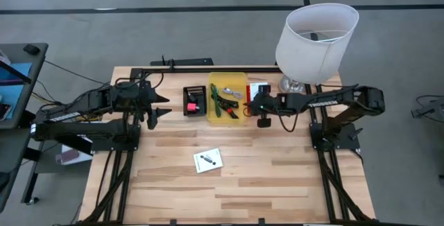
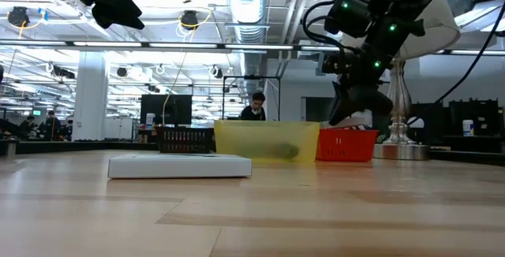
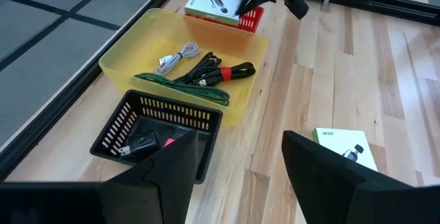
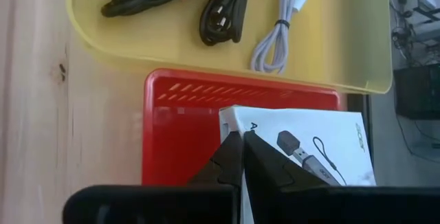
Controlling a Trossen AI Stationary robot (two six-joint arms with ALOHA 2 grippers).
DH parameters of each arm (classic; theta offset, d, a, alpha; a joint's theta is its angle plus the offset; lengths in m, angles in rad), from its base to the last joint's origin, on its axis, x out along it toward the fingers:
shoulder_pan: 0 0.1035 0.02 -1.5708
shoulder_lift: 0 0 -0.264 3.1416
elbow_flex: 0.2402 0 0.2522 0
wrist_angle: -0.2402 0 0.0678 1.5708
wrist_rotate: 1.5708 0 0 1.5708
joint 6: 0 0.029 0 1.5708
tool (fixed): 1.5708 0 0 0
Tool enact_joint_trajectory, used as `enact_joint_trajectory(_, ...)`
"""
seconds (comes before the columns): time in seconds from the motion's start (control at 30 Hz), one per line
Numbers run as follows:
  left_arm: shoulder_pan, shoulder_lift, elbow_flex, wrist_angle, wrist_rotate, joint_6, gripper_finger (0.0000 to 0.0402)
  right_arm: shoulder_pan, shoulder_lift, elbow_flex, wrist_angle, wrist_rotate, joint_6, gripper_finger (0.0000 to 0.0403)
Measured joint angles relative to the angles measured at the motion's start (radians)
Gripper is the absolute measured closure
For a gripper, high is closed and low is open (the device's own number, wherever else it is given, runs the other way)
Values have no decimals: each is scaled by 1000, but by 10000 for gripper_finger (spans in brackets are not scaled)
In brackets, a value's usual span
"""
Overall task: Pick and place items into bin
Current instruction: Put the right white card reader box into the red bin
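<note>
A yellow bin holds a green cable, a black cable with a red band and a silver cable. To its left a black basket holds a tiny pink-red cube. To its right one white box lies tilted on a red basket. A second white box lies flat on the table. My right gripper is shut, tips at the first box's corner. My left gripper hovers open, left of the black basket. My right gripper points down at the near corner of the white box on the red basket, fingers shut. Its own fingers hide the spot, so I cannot tell whether the tips touch the box or stand just above it.
A white lamp stands at the far right corner, close behind the right arm. Black rails run along the far edge. The near half of the table holds only the second box. People and desks show in the room beyond.
</note>
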Motion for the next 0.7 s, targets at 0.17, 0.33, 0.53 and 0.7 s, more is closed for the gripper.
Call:
enact_joint_trajectory(0.17, 0, 0, 0, 0, 0, 0, 196, 2, 0, 0, -4, -20, 7, 403)
enact_joint_trajectory(0.33, 0, 0, 0, 9, -1, 0, 196, 8, 0, 0, -5, -32, 19, 403)
enact_joint_trajectory(0.53, 0, 0, 0, 53, -1, 1, 196, 39, 0, 0, -6, -33, 28, 403)
enact_joint_trajectory(0.7, 0, 0, 0, 55, -2, 14, 196, 48, 0, 1, -6, -33, 36, 403)
